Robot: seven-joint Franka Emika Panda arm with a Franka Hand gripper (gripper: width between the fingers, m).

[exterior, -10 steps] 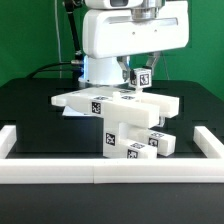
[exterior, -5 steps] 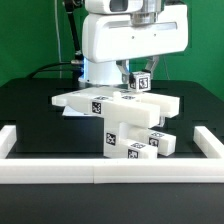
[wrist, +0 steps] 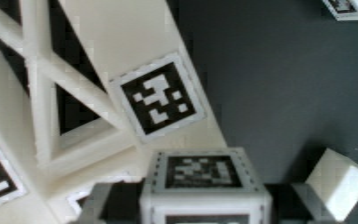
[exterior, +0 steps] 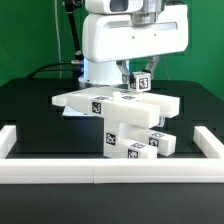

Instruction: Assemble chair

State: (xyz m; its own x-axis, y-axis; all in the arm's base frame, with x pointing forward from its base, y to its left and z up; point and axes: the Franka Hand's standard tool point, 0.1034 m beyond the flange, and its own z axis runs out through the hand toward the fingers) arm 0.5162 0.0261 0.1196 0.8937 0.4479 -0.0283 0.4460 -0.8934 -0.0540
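In the exterior view my gripper (exterior: 141, 83) hangs just above the far right part of the chair's flat slab (exterior: 100, 102) and is shut on a small white tagged block (exterior: 142, 80). The slab rests on an upright white panel with legs jutting out sideways near the middle of the black table. In the wrist view the held block (wrist: 201, 172) sits between my dark fingers (wrist: 119, 203), gripper (wrist: 202, 203). Beyond it lies the slab's tagged, slotted surface (wrist: 158, 95). Whether the block touches the slab I cannot tell.
White border rails run along the front (exterior: 100, 175), the exterior view's left (exterior: 10, 140) and right (exterior: 212, 140) of the black table. The marker board's corner (exterior: 66, 111) peeks out behind the slab. Another white piece (wrist: 345, 182) shows beside the held block.
The wrist has shifted very slightly with the block still gripped. The parts on the table have not moved.
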